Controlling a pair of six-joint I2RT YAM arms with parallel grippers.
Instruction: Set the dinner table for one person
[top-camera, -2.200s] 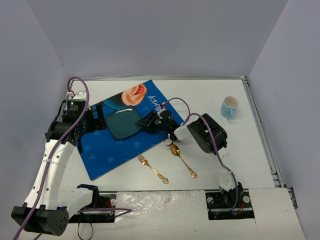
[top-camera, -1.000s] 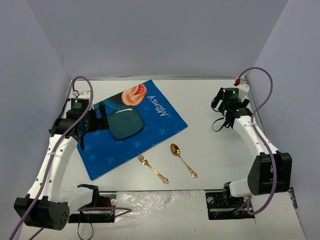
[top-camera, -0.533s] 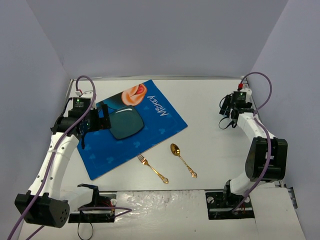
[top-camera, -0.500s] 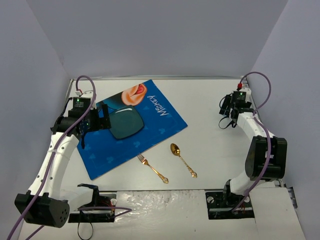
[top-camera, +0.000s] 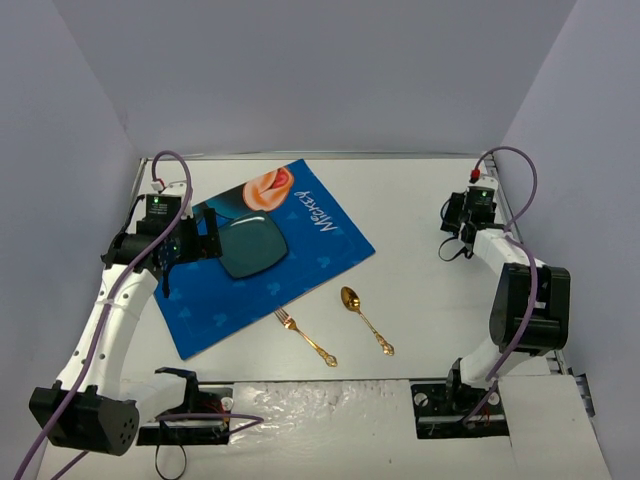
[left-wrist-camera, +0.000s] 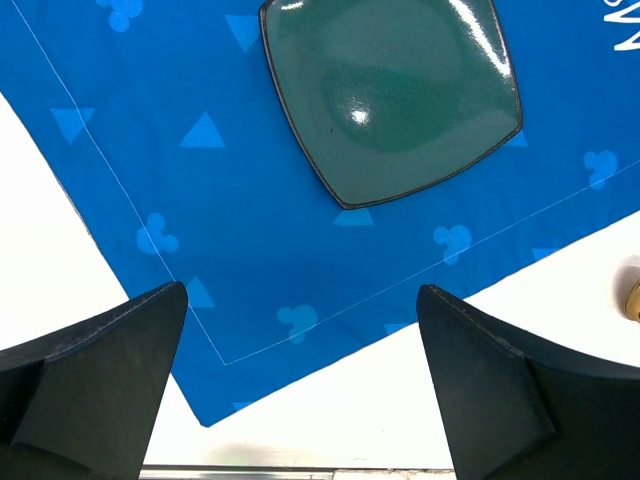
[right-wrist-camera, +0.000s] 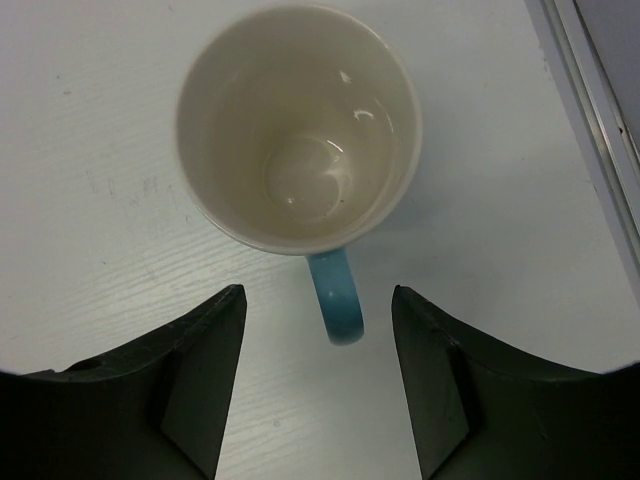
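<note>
The dinner table (top-camera: 420, 190) is a white top with a metal edge strip. On its right side stands a mug (right-wrist-camera: 298, 125), cream inside, its blue handle (right-wrist-camera: 335, 295) pointing toward me. My right gripper (right-wrist-camera: 318, 295) hangs straight above it, open, one finger on each side of the handle with a gap on both sides. From above, the right gripper (top-camera: 458, 222) hides the mug. A dark green square plate (top-camera: 248, 245) rests on the blue placemat (top-camera: 250, 290). My left gripper (top-camera: 203, 240) hovers wide open at the plate's left edge, holding nothing.
A gold fork (top-camera: 305, 338) and a gold spoon (top-camera: 365, 320) lie on the white top in front of the placemat. The metal edge strip (right-wrist-camera: 590, 90) runs close beside the mug on the right. The table's near edge (left-wrist-camera: 300, 472) shows under the left gripper (left-wrist-camera: 300, 300).
The right arm swung from the plate across to the far right and came down over the mug; its jaws have narrowed toward the handle. The left arm has barely shifted.
</note>
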